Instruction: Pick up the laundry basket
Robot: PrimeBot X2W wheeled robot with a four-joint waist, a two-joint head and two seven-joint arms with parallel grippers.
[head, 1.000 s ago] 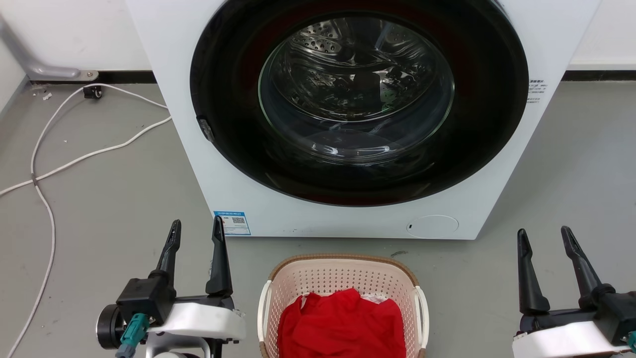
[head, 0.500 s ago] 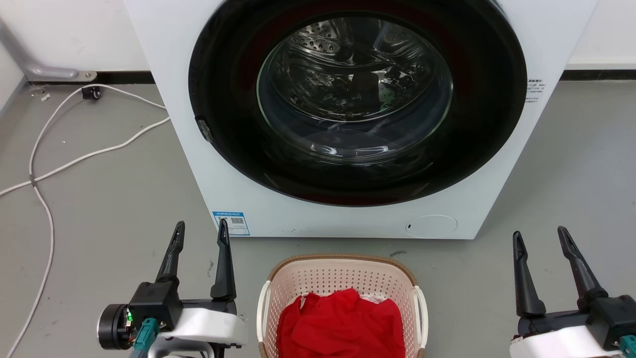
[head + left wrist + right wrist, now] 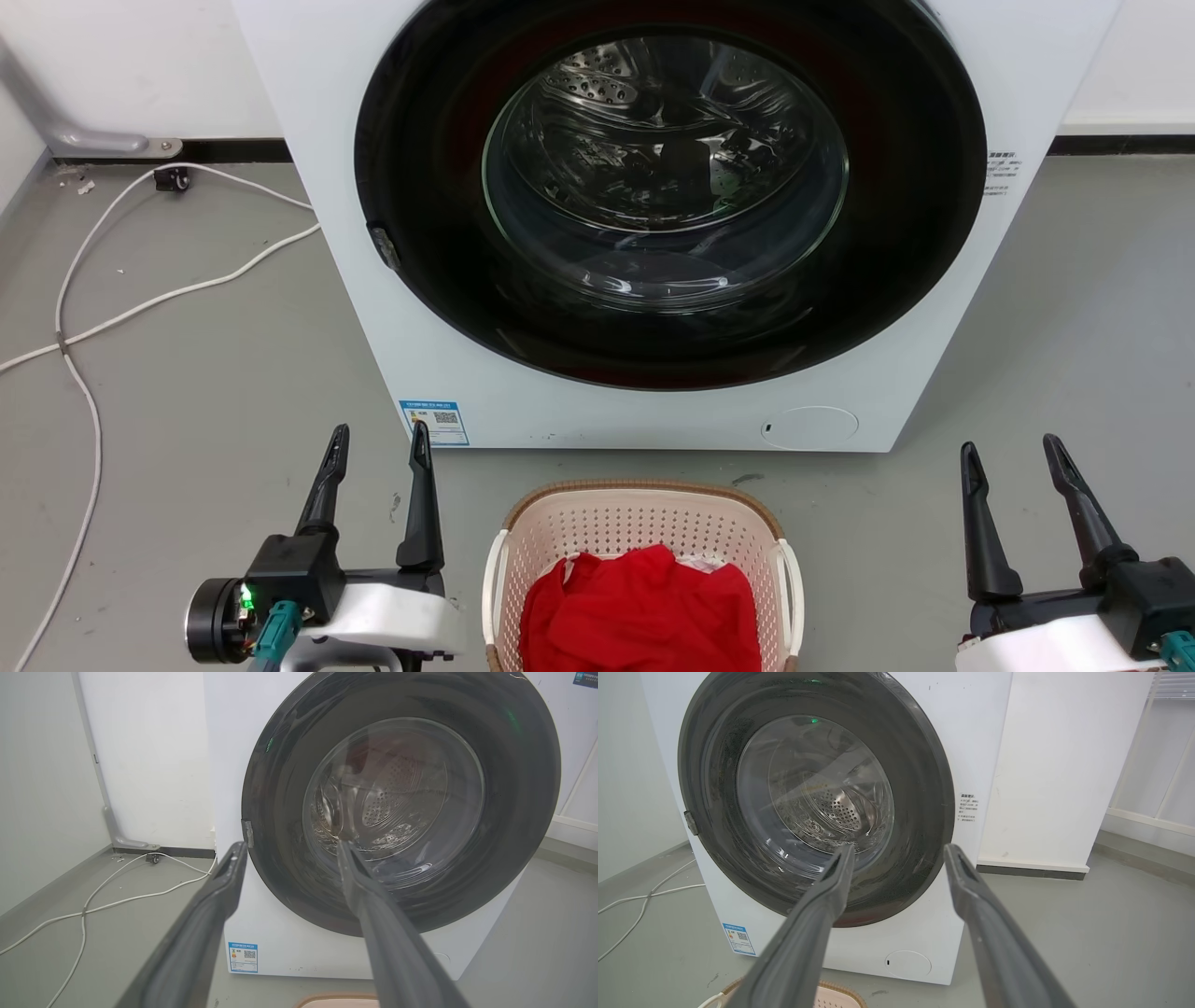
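The laundry basket (image 3: 644, 488) is sitting between the left gripper (image 3: 380, 434) and the right gripper (image 3: 1010, 446), both open and empty; the left is hovering nearer its handle (image 3: 489, 588).

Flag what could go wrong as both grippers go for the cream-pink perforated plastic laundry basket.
1. The laundry basket stands close to the white front-loading washing machine; long fingers reaching forward might strike its panel.
2. The left gripper is nearer the basket than the right gripper; uneven contact could tilt it and spill the red cloth.
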